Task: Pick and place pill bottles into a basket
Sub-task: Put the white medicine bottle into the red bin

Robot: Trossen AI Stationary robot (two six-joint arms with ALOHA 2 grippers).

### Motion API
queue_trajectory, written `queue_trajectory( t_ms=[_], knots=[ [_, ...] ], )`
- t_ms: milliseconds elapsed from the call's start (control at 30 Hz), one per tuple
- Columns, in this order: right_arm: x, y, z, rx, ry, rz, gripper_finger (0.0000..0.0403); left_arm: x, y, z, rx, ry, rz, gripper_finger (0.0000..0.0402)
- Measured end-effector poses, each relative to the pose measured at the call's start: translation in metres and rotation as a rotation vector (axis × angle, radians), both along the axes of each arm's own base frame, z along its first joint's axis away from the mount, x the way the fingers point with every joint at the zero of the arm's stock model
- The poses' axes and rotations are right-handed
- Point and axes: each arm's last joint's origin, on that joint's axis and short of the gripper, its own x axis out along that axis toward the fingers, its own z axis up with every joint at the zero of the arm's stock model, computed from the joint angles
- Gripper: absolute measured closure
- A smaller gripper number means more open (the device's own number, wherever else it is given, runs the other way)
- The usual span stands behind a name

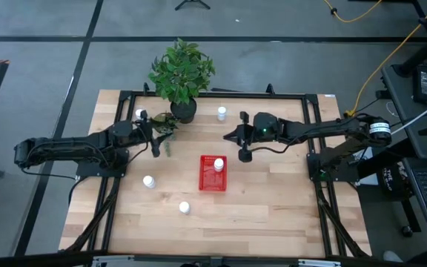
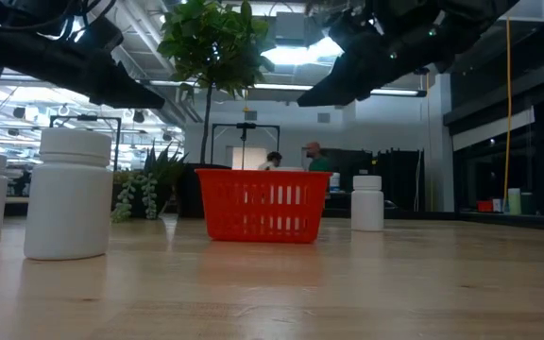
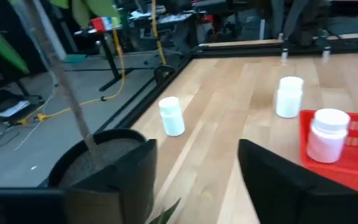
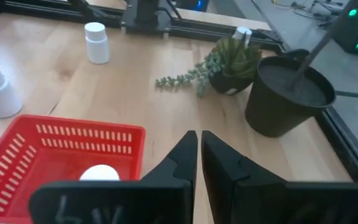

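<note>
Our right gripper [image 4: 197,155], fingers nearly closed and empty, hovers right of the basket [image 1: 213,182], which holds one bottle [image 1: 218,165]. Left gripper [image 1: 154,141], open and empty, waits near the plant [image 1: 181,70], centre-left.

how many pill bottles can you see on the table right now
5. One bottle stands in the red basket, one near the far edge, one left of the plant pot, and two on the near-left boards. Another may be hidden.

Two dark arms [image 1: 73,152], black cabling.
</note>
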Motion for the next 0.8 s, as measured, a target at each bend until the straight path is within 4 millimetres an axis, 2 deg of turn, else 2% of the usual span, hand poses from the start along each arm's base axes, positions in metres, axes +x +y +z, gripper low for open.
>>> queue_trajectory(
  t_ms=[100,233,433,533,800],
  knots=[
    [0.000,-0.007,0.002,0.000,-0.031,-0.025,0.0379,-0.001,0.001,0.000,-0.017,-0.011,0.042,0.0142],
    [-0.005,-0.017,-0.001,-0.013,-0.081,-0.059,0.0395,-0.001,0.002,0.000,-0.040,-0.025,0.074,0.0118],
    [-0.015,-0.026,-0.015,-0.025,-0.115,-0.094,0.0391,-0.002,0.003,0.000,-0.078,-0.056,0.157,0.0116],
    [-0.017,-0.031,-0.017,-0.028,-0.126,-0.112,0.0387,-0.003,0.005,0.000,-0.091,-0.076,0.245,0.0117],
    [-0.021,-0.040,-0.018,-0.030,-0.118,-0.145,0.0386,-0.003,0.006,-0.001,-0.129,-0.092,0.271,0.0116]
  ],
)
